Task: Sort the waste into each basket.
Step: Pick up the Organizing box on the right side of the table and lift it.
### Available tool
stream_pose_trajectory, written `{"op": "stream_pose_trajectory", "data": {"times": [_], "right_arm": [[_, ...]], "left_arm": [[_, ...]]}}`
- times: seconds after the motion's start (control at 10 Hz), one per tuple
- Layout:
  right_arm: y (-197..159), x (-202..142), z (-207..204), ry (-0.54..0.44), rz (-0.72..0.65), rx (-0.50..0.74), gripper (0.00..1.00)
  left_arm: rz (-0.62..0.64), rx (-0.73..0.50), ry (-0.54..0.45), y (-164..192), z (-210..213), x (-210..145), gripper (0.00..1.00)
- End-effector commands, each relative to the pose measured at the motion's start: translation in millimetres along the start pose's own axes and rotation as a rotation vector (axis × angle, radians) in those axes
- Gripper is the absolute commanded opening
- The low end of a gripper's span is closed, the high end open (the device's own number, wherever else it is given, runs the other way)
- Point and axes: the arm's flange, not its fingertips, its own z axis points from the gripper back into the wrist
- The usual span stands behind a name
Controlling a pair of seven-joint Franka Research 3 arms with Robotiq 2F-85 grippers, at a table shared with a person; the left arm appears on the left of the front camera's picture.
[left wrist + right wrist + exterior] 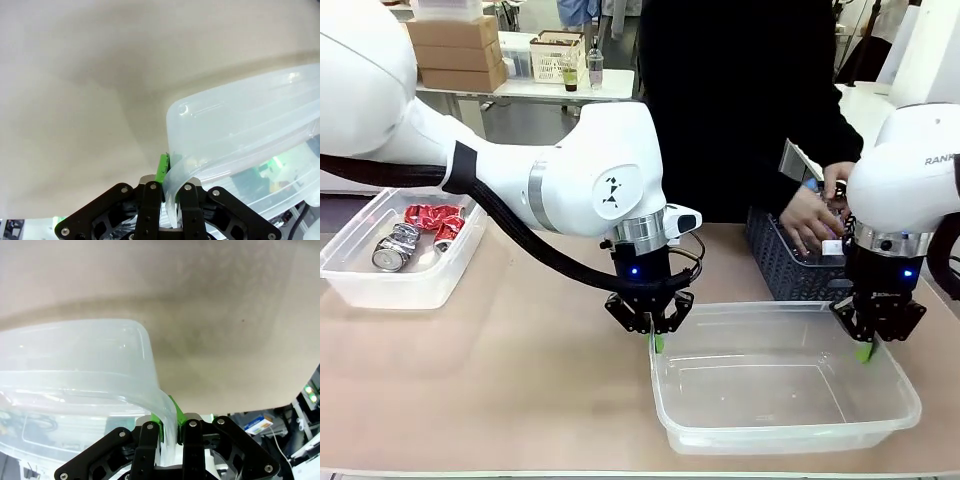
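From the front, the near clear tub (785, 400) sat empty on the table (520, 360). The left gripper (655, 335) was clamped on its far left rim and the right gripper (868, 345) on its far right rim. A second clear tub (400, 262) stood well apart at the table's left edge, holding crushed red-and-silver cans (420, 232). Behind the near tub stood a dark lattice basket (782, 265), and the person's hand (810, 215) reached into it; its contents could not be made out.

In the left wrist view, the left gripper (170, 192) had its fingers drawn nearly together, pinching the rolled rim of the clear tub (240, 120) at a rounded corner, a green pad (162, 170) lying against the outside of the wall.

In the right wrist view, the right gripper (169, 432) was likewise closed tight on the rim of the tub (75, 355), with a green pad (175, 407) showing outside the wall.
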Motion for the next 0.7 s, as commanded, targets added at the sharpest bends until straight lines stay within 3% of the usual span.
{"op": "stream_pose_trajectory", "data": {"times": [0.0, 0.2, 0.4, 0.6], "right_arm": [[-27, -96, -59, 0.012, 0.002, -0.021, 0.0], [-14, -113, -22, 0.05, 0.0, -0.004, 0.0], [12, -122, 30, 0.021, -0.02, 0.023, 0.0], [46, -103, 79, 0.025, -0.04, 0.024, 0.0]], "left_arm": [[0.032, 0.014, -0.009, 25, 29, -12, 0.0], [0.076, 0.024, -0.02, 42, 66, -24, 0.0], [0.15, 0.055, -0.052, 64, 99, -39, 0.0], [0.215, 0.09, -0.124, 88, 125, -57, 0.0]]}}
